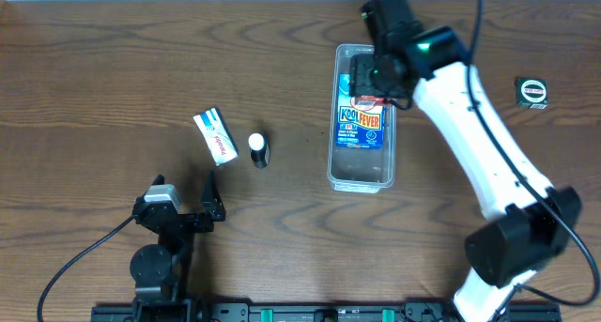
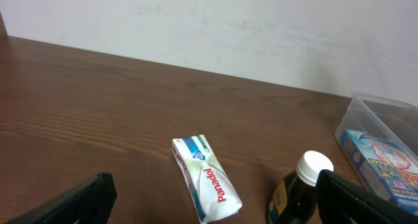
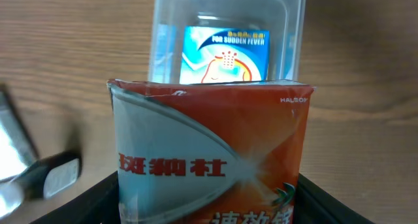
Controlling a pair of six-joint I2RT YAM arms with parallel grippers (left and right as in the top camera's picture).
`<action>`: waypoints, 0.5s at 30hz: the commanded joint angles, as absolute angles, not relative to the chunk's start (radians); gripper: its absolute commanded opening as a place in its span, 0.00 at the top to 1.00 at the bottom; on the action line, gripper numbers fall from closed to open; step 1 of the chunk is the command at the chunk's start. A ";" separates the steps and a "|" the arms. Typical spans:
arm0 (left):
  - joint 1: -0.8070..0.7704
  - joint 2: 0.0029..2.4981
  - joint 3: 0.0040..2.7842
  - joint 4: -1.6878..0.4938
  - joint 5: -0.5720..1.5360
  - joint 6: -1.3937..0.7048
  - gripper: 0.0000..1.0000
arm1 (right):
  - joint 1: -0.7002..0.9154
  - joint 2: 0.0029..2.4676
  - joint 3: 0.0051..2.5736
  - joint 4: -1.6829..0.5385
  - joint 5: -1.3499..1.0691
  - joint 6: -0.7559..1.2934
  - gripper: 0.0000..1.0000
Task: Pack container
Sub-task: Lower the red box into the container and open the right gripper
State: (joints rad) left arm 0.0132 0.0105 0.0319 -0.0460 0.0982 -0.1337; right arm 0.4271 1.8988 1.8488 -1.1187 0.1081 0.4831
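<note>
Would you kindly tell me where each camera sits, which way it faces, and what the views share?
Overhead: above the table, looking straight down; both arms, left hand and right hand show.
Left wrist: low over the table, facing the Panadol box, bottle and wall; its own fingers show.
Right wrist: over the container, looking down into it past the orange packet its hand holds.
Shared: all three see the container.

Right wrist view: red box (image 3: 209,152) cut by bottom edge, hides near part of container (image 3: 228,15); objects at left edge (image 3: 46,175) blurred.
Overhead: right claw (image 1: 374,78) hidden under own wrist; small black item (image 1: 533,92) on desk (image 1: 94,78), label too small to read.
Left wrist view: bottle (image 2: 299,191) cut by bottom edge, partly behind left claw (image 2: 214,185); container cut by right edge.
</note>
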 commanded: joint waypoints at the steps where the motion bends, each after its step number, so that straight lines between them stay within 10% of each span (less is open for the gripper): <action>1: 0.019 0.007 0.006 -0.062 0.105 -0.128 0.02 | 0.448 1.949 1.850 -1.114 0.214 0.602 0.31; 15: 0.019 0.007 0.006 -0.062 0.105 -0.128 0.02 | 0.452 2.142 1.850 -1.080 0.202 0.627 0.28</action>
State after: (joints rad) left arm 0.0132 0.0105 0.0319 -0.0460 0.0982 -0.1337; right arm 0.4438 2.1124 1.8488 -1.0821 0.1913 0.6052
